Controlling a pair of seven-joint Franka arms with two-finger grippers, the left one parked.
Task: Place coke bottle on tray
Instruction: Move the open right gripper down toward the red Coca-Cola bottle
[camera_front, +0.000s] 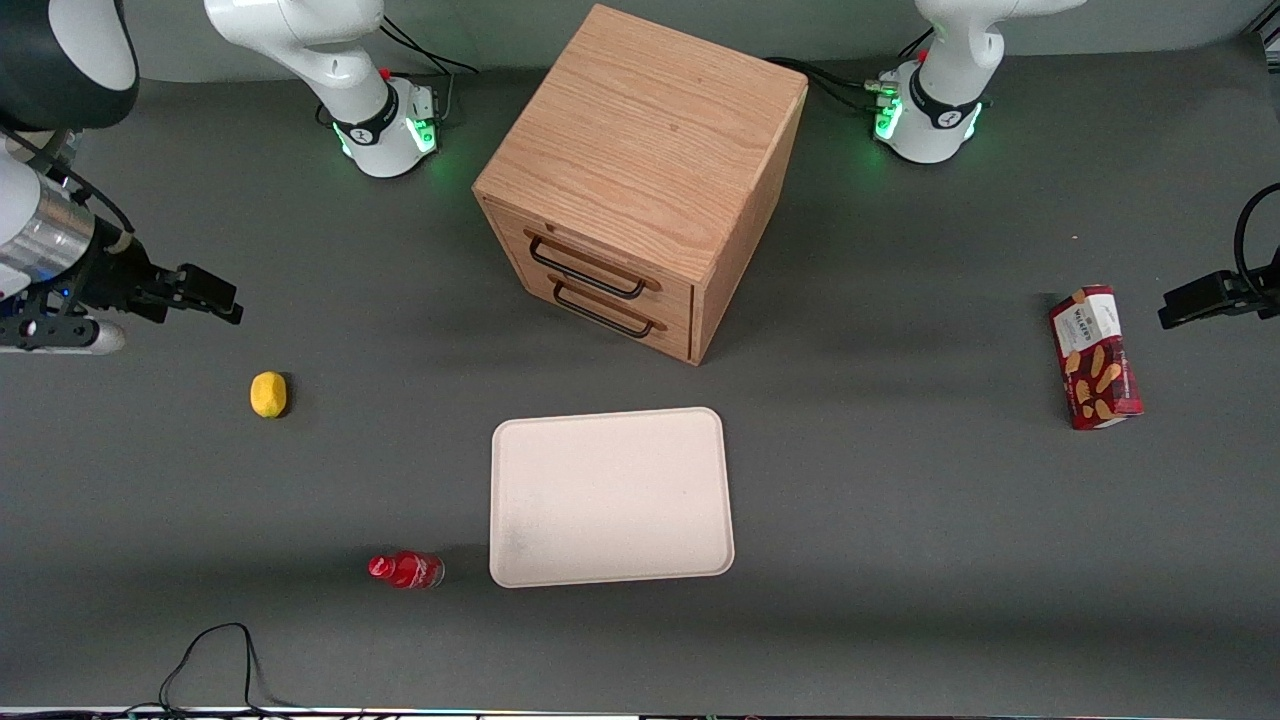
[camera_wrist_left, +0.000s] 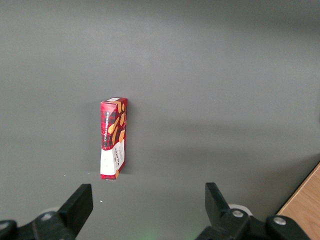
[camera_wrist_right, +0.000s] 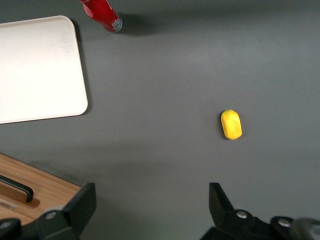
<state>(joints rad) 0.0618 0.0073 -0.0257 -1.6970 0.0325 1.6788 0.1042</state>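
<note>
The bottle (camera_front: 405, 570) is small, red glossy plastic with a red cap and a clear base; it stands upright at the lower middle of the front view, just beside the tray's near corner and not on it. The tray (camera_front: 610, 495) is a flat, cream, matte rectangle with rounded corners and a low rim, sitting bare at the centre of the frame. The claw (camera_front: 205, 292) hangs at the left edge of the front view, above the surface and well apart from the bottle, its black fingers (camera_wrist_right: 80, 207) spread wide with nothing between them.

A small yellow lemon-shaped lump (camera_front: 268, 394) lies between claw and bottle. A wood-grain cabinet (camera_front: 640, 180) with two black-handled drawers stands above the tray in the frame. A red snack box (camera_front: 1095, 357) lies at the right. The surface (camera_front: 900, 560) is smooth dark grey.
</note>
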